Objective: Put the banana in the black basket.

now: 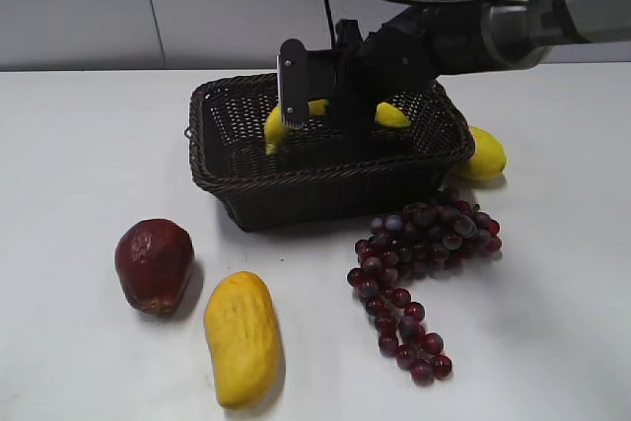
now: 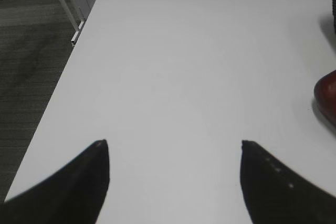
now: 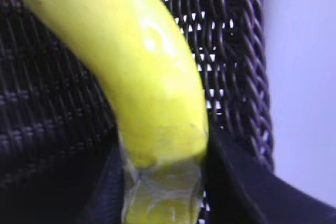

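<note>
The black basket point(image 1: 325, 170) stands at the middle of the white table. My right gripper point(image 1: 320, 110) reaches in from the upper right and is shut on the banana point(image 1: 278, 125), holding it inside the basket just above its floor. The banana's two ends show either side of the gripper. In the right wrist view the banana point(image 3: 142, 72) fills the frame between the jaws point(image 3: 163, 182), over the basket's weave point(image 3: 42, 103). My left gripper point(image 2: 173, 150) is open and empty over bare table, out of the exterior view.
A stubby yellow fruit point(image 1: 243, 338) and a dark red fruit point(image 1: 154, 265) lie at the front left. A bunch of purple grapes point(image 1: 419, 263) lies at the front right. A lemon point(image 1: 483, 155) sits behind the basket's right side. The red fruit's edge shows in the left wrist view point(image 2: 326, 95).
</note>
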You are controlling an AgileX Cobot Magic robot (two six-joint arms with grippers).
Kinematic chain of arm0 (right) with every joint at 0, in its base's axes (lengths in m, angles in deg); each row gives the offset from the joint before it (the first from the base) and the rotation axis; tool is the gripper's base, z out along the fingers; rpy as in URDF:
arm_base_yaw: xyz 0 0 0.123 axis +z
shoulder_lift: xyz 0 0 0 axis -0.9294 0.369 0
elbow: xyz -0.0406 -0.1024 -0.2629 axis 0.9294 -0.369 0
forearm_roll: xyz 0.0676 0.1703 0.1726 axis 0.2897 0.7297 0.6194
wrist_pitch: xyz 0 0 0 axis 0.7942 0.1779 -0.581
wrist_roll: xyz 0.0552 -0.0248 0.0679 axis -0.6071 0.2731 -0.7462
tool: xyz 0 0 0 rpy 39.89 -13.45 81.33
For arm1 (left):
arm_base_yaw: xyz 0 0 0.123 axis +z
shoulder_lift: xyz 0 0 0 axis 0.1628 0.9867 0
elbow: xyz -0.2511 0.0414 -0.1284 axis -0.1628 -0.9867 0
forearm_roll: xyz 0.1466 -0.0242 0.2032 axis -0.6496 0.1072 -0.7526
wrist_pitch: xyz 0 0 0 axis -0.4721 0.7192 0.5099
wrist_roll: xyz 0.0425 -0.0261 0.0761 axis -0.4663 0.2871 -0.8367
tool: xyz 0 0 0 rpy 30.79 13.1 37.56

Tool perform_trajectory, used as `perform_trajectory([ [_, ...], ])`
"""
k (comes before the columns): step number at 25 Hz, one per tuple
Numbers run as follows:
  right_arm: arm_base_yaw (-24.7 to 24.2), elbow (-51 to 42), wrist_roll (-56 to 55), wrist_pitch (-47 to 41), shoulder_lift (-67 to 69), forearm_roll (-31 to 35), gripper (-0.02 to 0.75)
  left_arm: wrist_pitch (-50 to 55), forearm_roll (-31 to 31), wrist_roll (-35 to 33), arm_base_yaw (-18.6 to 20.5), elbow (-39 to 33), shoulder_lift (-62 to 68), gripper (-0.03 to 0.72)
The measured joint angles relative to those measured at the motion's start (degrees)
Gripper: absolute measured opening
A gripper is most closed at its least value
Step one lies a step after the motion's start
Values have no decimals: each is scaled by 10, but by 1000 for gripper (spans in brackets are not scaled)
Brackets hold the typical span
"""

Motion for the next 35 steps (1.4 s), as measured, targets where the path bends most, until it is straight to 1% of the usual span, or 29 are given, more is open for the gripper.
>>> perform_trajectory([
  [3, 0, 0, -8, -19, 0, 29, 316, 0, 0, 0, 0, 0, 0, 575],
  [4, 0, 0, -9, -22, 0, 32, 340, 0, 0, 0, 0, 0, 0, 575],
  [5, 0, 0, -9, -23, 0, 35, 380, 0, 0, 0, 0, 0, 0, 575],
  [7, 0, 0, -9, -25, 0, 36, 512, 0, 0, 0, 0, 0, 0, 575],
  [8, 0, 0, -9, -25, 0, 36, 558, 0, 0, 0, 0, 0, 0, 575],
  [9, 0, 0, -9, -25, 0, 36, 595, 0, 0, 0, 0, 0, 0, 575],
  [11, 0, 0, -9, -25, 0, 36, 623, 0, 0, 0, 0, 0, 0, 575],
  [15, 1, 0, -8, -27, -3, 36, 628, 0, 0, 0, 0, 0, 0, 575],
  [19, 1, 0, -15, -29, -39, 36, 626, 0, 0, 0, 0, 0, 0, 575],
  [23, -18, 0, -44, -29, -93, 39, 616, 0, 0, 0, 0, 0, 0, 575],
  [25, -39, 1, -79, -31, -115, 39, 613, 0, 0, 0, 0, 0, 0, 575],
  [27, -71, 1, -126, -38, -131, 40, 603, 0, 0, 0, 0, 0, 0, 575],
  [29, -105, 2, -186, -62, -143, 40, 585, 0, 0, 0, 0, 0, 0, 575],
  [33, -173, 2, -298, -161, -168, 40, 571, 0, 0, 0, 0, 0, 0, 575],
  [35, -195, 2, -336, -220, -181, 40, 566, 0, 0, 0, 0, 0, 0, 575],
])
